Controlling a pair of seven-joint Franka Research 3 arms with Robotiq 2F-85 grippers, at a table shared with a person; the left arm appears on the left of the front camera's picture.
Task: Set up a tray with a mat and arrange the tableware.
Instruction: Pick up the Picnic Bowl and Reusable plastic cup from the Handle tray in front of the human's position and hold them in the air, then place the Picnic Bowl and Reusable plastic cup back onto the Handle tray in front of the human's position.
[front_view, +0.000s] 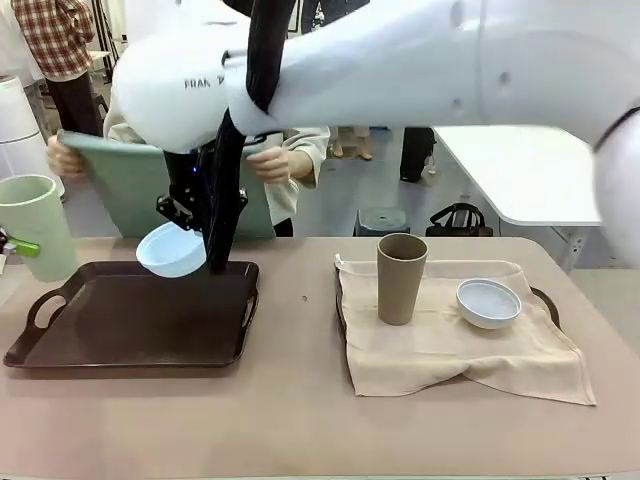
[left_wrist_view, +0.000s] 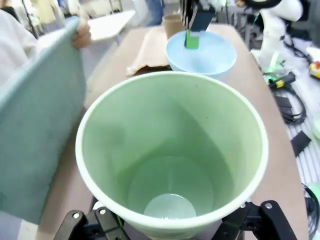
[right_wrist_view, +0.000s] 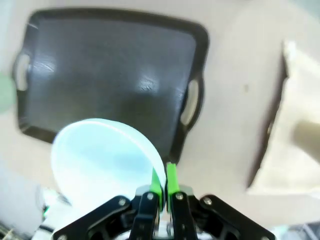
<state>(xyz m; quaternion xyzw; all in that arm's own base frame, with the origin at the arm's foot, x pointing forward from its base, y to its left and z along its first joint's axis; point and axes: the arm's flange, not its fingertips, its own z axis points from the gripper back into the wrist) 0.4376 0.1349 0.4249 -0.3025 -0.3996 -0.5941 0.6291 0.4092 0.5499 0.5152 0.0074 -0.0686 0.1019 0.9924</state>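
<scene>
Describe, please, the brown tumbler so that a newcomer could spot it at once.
On the table's right half lies a tray draped with a beige cloth. The brown tumbler stands upright on that cloth, left of a pale bowl; it alone is tall and brown.

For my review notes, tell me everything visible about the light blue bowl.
The light blue bowl is small, round, smooth, plain and empty, plastic or glazed by its look. It hangs tilted over the far edge of the dark tray, seemingly clear of it. The right gripper pinches its rim, green pads on either side of the wall.
</scene>
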